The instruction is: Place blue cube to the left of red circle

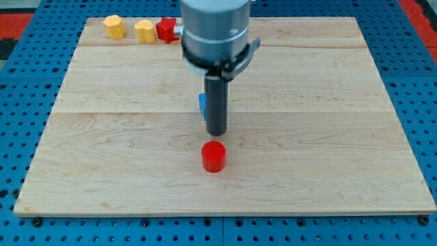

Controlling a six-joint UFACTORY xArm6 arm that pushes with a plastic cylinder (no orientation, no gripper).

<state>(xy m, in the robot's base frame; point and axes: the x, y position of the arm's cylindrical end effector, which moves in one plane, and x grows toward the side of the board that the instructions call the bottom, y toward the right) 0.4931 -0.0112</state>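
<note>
I have no jaws to open or close, only a straight rod, so nothing is gripped; all I can do is push. My tip (216, 132) rests on the table (328, 137) near its middle. The blue cube (202, 104) sits mostly hidden behind my rod, showing only a sliver at the rod's left edge, so I cannot tell whether I am touching it. The red circle (213, 157) lies just below my tip, toward the view's bottom, close but apart from it.

The cube needs to end up on the view's left of the red circle, which I judge means moving it down and leftward. To do that well, I should get round to the cube's upper right side and push diagonally, with the contact centred on its face so it does not spin off. The chief hazard is the red circle itself: it is so near my tip that a careless downward sweep would knock it away and shift the target.

At the top left, two yellow blocks (114, 26) (144, 31) and a red block (166, 30) sit in a row, well clear of the work.
</note>
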